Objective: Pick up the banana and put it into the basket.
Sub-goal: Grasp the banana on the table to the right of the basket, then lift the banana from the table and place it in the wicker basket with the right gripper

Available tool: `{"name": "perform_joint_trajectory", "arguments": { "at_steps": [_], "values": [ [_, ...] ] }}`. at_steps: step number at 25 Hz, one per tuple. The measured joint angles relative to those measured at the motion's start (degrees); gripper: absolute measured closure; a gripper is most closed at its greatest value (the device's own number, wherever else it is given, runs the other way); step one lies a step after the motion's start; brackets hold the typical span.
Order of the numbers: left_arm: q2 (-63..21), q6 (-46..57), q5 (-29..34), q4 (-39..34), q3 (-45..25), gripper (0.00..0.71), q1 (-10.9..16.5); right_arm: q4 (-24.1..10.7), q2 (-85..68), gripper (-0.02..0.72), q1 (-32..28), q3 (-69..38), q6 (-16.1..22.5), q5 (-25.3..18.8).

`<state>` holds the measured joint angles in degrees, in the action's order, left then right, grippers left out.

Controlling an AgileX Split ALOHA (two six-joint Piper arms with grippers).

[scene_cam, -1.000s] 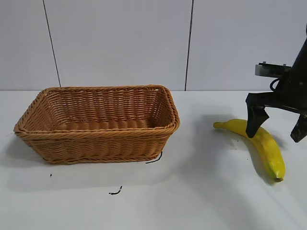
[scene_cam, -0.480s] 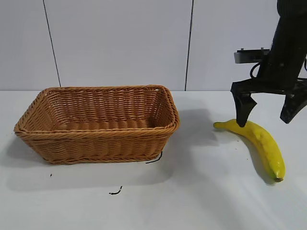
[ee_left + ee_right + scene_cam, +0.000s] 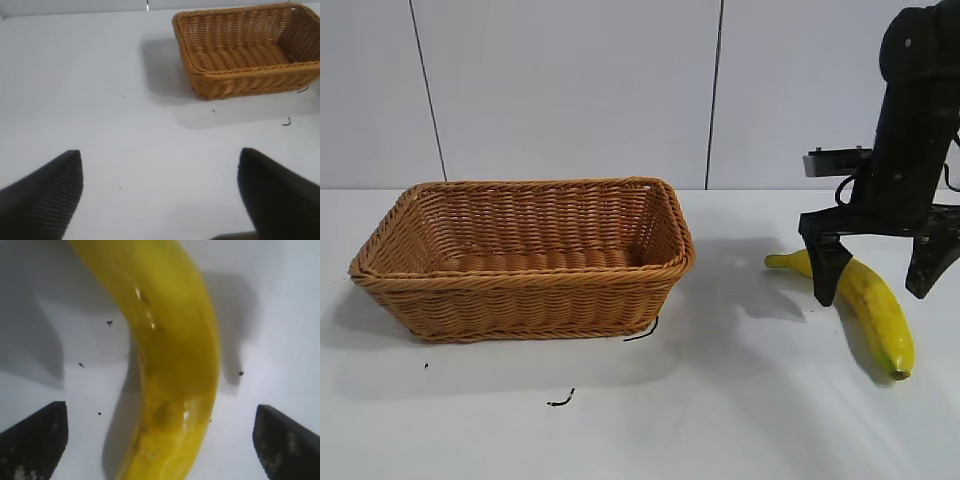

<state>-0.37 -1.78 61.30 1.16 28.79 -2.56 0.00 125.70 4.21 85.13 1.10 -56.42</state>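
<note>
The right gripper (image 3: 876,281) points straight down over the banana (image 3: 868,304), its two black fingers (image 3: 826,268) spread wide, one on each side of the fruit and not touching it. In the right wrist view the banana (image 3: 170,350) runs between the fingertips (image 3: 35,440) with bare white worktop (image 3: 280,330) showing on either side of it. The banana lies flat on the worktop (image 3: 740,400), directly below the gripper. The wicker basket (image 3: 525,257) stands well off to the side of the right gripper, apart from the banana. The left gripper (image 3: 160,195) hangs with its fingers parted above bare worktop, and from it the basket (image 3: 250,50) shows farther off. A few small dark specks (image 3: 560,400) lie on the worktop near the basket.
</note>
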Motion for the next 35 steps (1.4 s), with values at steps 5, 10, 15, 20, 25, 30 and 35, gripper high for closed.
{"name": "perform_joint_trajectory", "arguments": {
  "at_steps": [5,10,15,20,25,30,35],
  "values": [
    [0.0,0.0,0.0,0.0,0.0,0.076,0.0,-2.0,0.0,0.312,0.0,0.0,1.4,-0.2],
    [0.0,0.0,0.0,0.0,0.0,0.076,0.0,-4.2,0.0,0.413,0.0,0.0,1.7,-0.3],
    [0.0,0.0,0.0,0.0,0.0,0.076,0.0,-4.4,0.0,0.413,0.0,0.0,1.6,-0.3],
    [0.0,0.0,0.0,0.0,0.0,0.076,0.0,-4.6,-0.9,0.413,0.0,1.1,1.6,-1.3],
    [0.0,0.0,0.0,0.0,0.0,0.076,0.0,-4.2,-3.8,0.413,0.0,8.6,1.6,-7.0],
    [0.0,0.0,0.0,0.0,0.0,0.076,0.0,-4.1,-5.6,0.413,0.5,18.2,1.6,-12.5],
    [0.0,0.0,0.0,0.0,0.0,0.076,0.0,-3.4,-6.3,0.413,4.7,25.7,1.4,-13.0]
  ]
}}
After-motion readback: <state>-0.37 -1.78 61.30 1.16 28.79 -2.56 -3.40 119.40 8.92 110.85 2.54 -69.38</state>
